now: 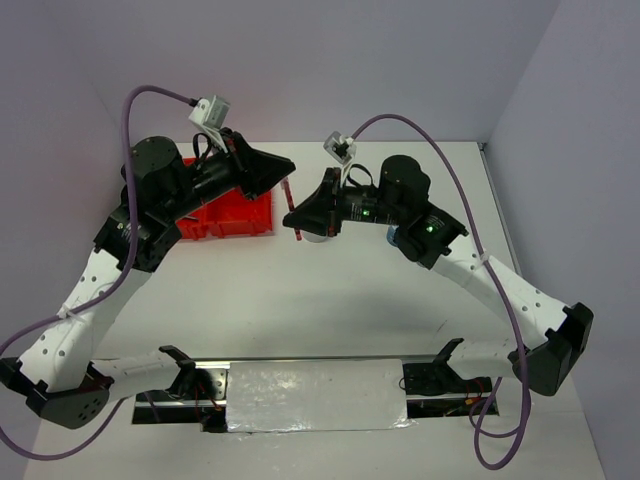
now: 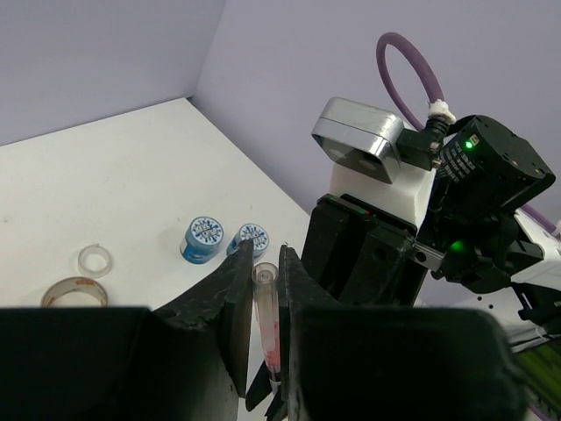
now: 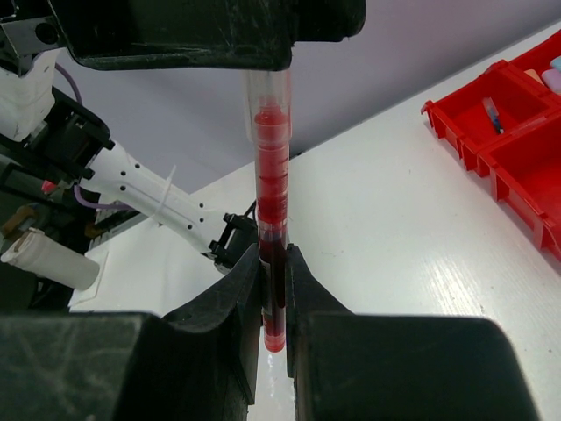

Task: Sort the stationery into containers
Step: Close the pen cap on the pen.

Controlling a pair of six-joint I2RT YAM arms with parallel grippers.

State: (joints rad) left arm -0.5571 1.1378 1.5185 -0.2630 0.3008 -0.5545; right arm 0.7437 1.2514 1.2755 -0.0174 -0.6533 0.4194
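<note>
- Table (image 1: 330, 310): white top. It carries the bin and the loose items.
- Red bin (image 1: 225, 215): sits far left, partly under the L arm. In the R wrist view its compartments are open-topped, and a blue pen (image 3: 493, 114) lies in one.
- Left gripper (image 2: 265, 254): jaws are drawn in against the clear upper end of the pen, one pad on each side. Treat it as clamped.
- Right gripper (image 3: 273, 259): jaws are together on the pen's lower end, with the red tip poking out just below the pads.
- Red pen (image 3: 272, 175): held off the table, spanning between both grippers just right of the bin and in no compartment.
  - Handling (est.): light, stiff and thin. The barrel is smooth clear plastic, so expect it to be slippery and to pivot under a two-pad grip.
  - Grip pt: take it across the barrel and well in from the end, not at the tip. Confirm one grip holds before you release the other, or it may drop or swing.
- Tubs (image 2: 202, 239): two round blue-white tubs on the table, just beside each other. Probably light and rigid; grip across the dia.
- Tape rings (image 2: 95, 260): one clear, one greyer, near each other and left of the tubs. Thin-walled, prob. squashy.
</note>
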